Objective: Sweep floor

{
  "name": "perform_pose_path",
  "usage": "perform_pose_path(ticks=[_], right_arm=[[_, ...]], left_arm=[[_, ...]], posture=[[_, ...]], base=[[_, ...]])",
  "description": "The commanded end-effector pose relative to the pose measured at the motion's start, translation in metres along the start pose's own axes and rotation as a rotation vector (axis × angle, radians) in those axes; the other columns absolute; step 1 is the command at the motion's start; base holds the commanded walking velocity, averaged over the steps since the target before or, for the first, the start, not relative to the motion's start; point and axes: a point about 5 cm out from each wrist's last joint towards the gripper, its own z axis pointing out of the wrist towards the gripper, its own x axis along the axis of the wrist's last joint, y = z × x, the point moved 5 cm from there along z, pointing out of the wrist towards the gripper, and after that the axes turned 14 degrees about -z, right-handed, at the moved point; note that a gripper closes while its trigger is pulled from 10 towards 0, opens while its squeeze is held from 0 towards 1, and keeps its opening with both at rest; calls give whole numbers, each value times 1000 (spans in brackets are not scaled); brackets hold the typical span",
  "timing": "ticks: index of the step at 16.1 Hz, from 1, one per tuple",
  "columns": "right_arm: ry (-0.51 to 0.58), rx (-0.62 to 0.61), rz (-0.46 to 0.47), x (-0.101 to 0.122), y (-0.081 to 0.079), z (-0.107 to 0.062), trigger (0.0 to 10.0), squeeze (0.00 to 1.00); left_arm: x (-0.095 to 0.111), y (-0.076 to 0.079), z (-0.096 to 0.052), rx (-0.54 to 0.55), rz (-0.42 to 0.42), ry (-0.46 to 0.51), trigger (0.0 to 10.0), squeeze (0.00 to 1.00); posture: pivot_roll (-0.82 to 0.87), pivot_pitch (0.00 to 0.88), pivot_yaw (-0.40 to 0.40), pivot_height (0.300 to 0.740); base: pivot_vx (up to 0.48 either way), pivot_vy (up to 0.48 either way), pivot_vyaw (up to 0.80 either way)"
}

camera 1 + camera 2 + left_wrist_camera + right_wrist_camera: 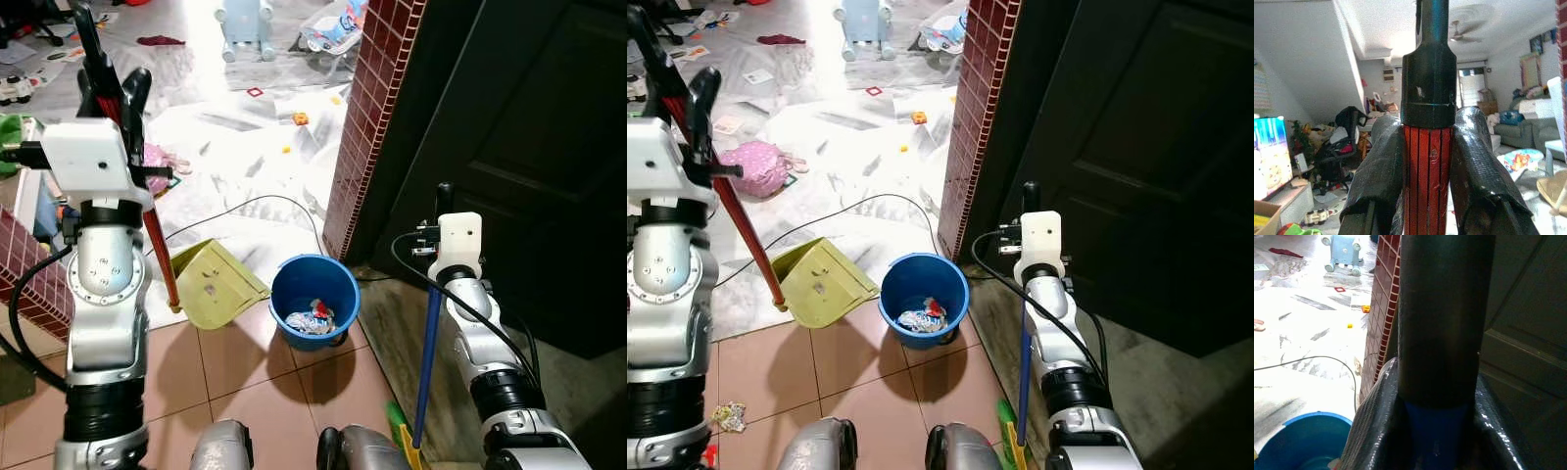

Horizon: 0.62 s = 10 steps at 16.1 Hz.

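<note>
Red-handled dustpan (214,282) and blue-handled broom (425,362) flank one blue bucket (314,301) on the tiled floor (235,367), as a humanoid robot stands mid-sweep beside a brick pillar (369,117).

The left gripper (110,90), raised high on the left, has its two black fingers (1378,171) clamped on the dustpan's red pole just below its black cap. That high grip appears meant to keep the yellow-green pan tipped on its edge next to the bucket, probably for emptying; scraps of rubbish (313,315) already lie inside the bucket.

The right gripper (444,196), on the right in front of a dark door (529,147), is closed around the broom's pole where the black grip meets the blue shaft. The pole hangs almost upright, its green and yellow head (402,436) near the robot's feet, seemingly parked while the pan is dealt with.

Counted: one dustpan, one broom, one bucket, two arms, both occupied. One crumpled scrap (728,416) lies on the near tiles at the left, judged not yet swept. Farther off, the pale floor is scattered with litter, a black cable (255,204), a pink toy (759,166) and a light blue toy (245,27), suggesting plenty of sweeping remains.
</note>
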Motion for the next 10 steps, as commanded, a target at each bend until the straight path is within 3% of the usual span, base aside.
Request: perform_pose_path(ticks=[1,2,4,6,9,10], right_arm=[[51,-14,-25,11,8,3,10000,0],[52,-12,-26,11,7,3,10000,0],[53,-10,-27,11,7,3,10000,0],[52,-10,-25,11,6,3,10000,0],[54,-14,-24,11,6,3,10000,0],[54,-18,-23,11,6,2,10000,0]], left_arm=[[-7,2,5,22,-31,-54,10000,0],[19,-1,20,54,-34,33,10000,0],[50,-11,34,99,-13,137,10000,0],[68,-16,41,107,42,199,10000,0],[22,-20,27,89,111,54,10000,0],[11,-22,19,100,170,33,10000,0]], posture=[[-11,115,-76,740],[-11,115,-76,740],[-11,115,-76,740],[-11,115,-76,740],[-5,112,-70,740],[-10,113,-67,740]], base=[[0,0,0],[0,0,0],[0,0,0],[0,0,0],[0,0,0],[0,0,0]])
